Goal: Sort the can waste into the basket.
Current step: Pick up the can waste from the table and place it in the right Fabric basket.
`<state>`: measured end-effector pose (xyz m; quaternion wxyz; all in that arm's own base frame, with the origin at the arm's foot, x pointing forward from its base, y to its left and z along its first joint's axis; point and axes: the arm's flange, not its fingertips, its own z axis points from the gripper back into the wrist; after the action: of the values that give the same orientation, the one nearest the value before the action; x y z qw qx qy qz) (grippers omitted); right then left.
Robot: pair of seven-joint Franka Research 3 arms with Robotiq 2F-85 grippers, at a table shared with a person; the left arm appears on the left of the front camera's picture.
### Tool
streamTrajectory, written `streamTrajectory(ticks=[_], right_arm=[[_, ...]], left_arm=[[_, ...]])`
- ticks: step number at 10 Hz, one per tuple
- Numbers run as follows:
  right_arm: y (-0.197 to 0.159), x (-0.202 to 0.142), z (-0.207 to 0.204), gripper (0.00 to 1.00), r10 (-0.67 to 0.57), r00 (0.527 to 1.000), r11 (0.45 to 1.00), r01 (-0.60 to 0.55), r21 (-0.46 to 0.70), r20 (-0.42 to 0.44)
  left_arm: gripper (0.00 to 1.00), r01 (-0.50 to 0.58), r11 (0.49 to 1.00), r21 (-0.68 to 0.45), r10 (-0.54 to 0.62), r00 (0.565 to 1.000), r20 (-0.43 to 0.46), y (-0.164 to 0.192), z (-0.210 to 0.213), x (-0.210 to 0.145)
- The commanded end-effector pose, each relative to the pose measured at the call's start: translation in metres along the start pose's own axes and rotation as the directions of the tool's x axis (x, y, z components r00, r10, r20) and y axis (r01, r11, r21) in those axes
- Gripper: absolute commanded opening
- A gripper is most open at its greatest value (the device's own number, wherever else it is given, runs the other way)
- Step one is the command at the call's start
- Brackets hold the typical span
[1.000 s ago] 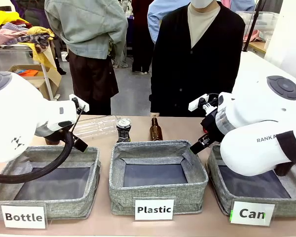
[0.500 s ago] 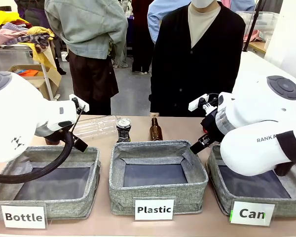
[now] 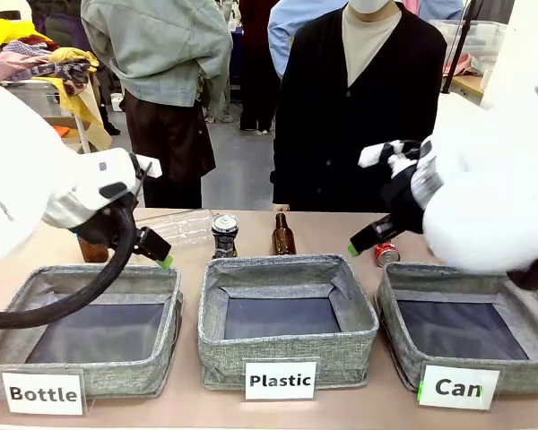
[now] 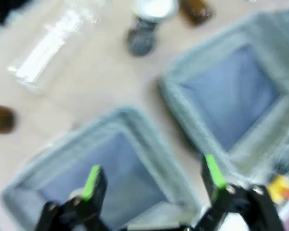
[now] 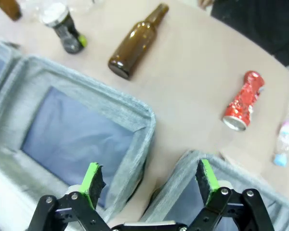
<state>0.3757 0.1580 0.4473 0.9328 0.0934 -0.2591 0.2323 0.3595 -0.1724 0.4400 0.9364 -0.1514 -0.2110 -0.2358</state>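
The left arm reaches in from the left side, its wrist above the far rim of the "Bottle" basket (image 3: pixel 117 367), with a black cable (image 3: pixel 90 300) looping beneath it. The left gripper (image 4: pixel 151 173) tilts down toward the desk (image 3: pixel 327 235) with its green-padded fingers spread wide and nothing between them. Its wrist view is blurred, looking down on the "Bottle" basket and the neighbouring "Plastic" basket (image 3: pixel 287 345).

The right arm comes in from the right, its bulky white body above the far right part of the "Can" basket (image 3: pixel 388 313). The right gripper (image 5: pixel 149 175) slants down and toward the middle, hanging over the gap between the "Plastic" and "Can" baskets. Its fingers are also wide apart and grasp nothing.

Both cans are on the desk, outside the basket. The crushed red can (image 5: pixel 243 101) lies on its side just behind the far left corner of the "Can" basket, near the right gripper's fingers but apart from them. The crushed black can (image 3: pixel 224 233) stands upright behind the far left corner of the "Plastic" basket. A clear plastic bottle (image 3: pixel 184 226) lies on its side just to its left, and a brown glass bottle (image 5: pixel 135 45) lies to its right.

A person in a black cardigan (image 3: pixel 359 116) stands at the far side of the desk.
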Motion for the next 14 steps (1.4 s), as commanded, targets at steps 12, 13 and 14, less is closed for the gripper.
streamTrajectory(ticks=[12,13,14], right_arm=[[-0.264,-0.237,0.152,1.00,-0.858,0.486,0.451,0.563,0.693,0.164],[-0.268,-0.251,0.152,1.00,-0.883,0.438,0.424,0.594,0.684,0.168],[-0.271,-0.258,0.150,1.00,-0.900,0.404,0.403,0.632,0.662,0.162]], left_arm=[[1.00,-0.351,0.532,-0.770,0.803,0.496,0.329,0.233,0.146,-0.216],[1.00,-0.368,0.514,-0.775,0.827,0.453,0.333,0.216,0.145,-0.203],[1.00,-0.369,0.513,-0.775,0.827,0.452,0.333,0.203,0.141,-0.193]])
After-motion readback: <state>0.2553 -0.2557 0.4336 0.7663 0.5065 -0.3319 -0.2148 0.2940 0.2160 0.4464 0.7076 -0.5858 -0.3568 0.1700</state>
